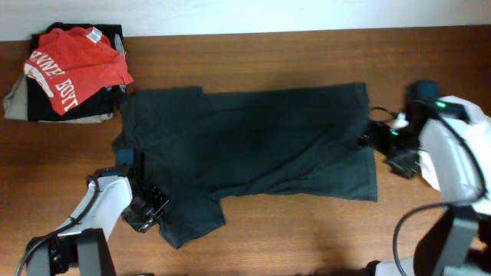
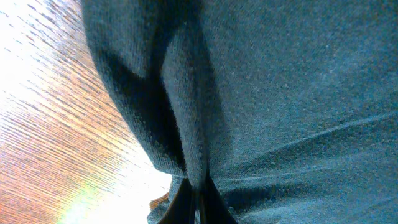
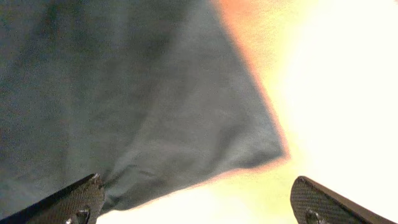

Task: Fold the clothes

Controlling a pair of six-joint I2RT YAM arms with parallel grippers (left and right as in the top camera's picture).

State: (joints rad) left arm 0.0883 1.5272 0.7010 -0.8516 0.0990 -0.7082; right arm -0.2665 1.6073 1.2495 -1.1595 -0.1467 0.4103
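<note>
My left fingers point(image 1: 156, 201) grip the T-shirt point(image 1: 253, 146) near its sleeve; my right fingers point(image 1: 370, 140), open at the hem, must close fully before I lift both ends evenly.

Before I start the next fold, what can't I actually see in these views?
Overhead: fingertips of the left pincer, hidden under its own body.
Left wrist: the T-shirt fills most of the view; how much cloth is pinched is unclear.
Right wrist: glare whitens the table; the shirt's edge is blurred.
Overhead: the pile under the red T-shirt, covered by it.
</note>
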